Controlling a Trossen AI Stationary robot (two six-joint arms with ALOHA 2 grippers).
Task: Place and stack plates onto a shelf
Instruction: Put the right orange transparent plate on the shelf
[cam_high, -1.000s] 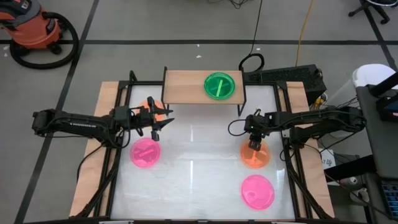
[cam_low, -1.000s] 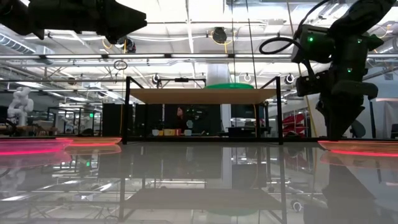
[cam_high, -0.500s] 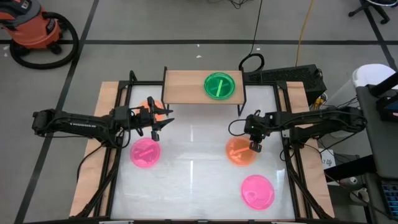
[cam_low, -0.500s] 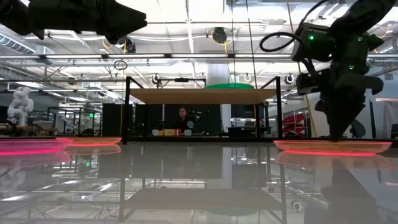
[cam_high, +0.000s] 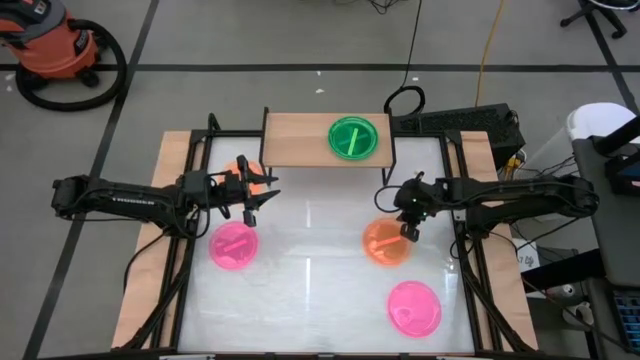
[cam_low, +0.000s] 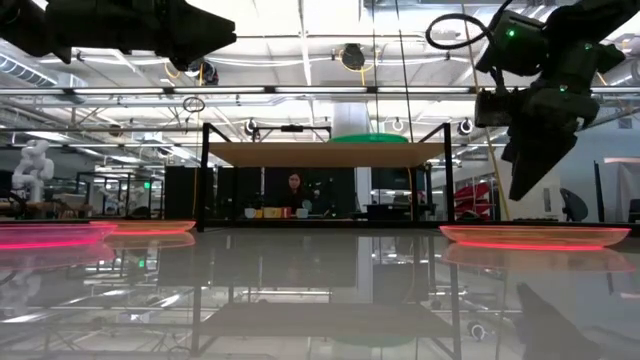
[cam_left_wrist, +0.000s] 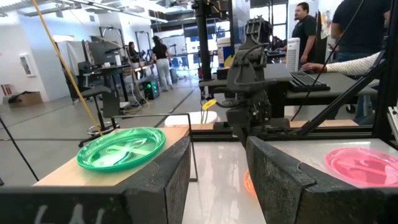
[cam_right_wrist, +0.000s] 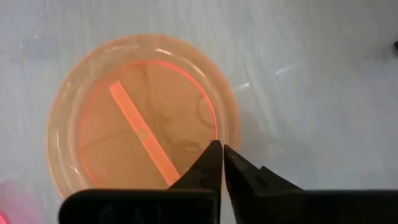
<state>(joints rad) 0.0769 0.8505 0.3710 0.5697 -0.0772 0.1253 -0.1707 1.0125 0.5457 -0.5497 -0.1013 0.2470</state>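
Note:
The shelf stands at the table's far edge with a green plate on its right half. An orange plate lies flat on the table, right of centre. My right gripper is shut and hangs just above that plate's right rim; the low view shows its tip clear of the plate. My left gripper waits open at the left, raised, aimed across the table.
A pink plate lies below my left gripper and another pink plate near the front right. A second orange plate shows behind my left arm. The shelf's thin black legs stand close by. People are beyond the table.
The orange plate has slid along the table toward the left edge, moved by my right gripper. That gripper has then risen off the plate, which stays flat on the table.

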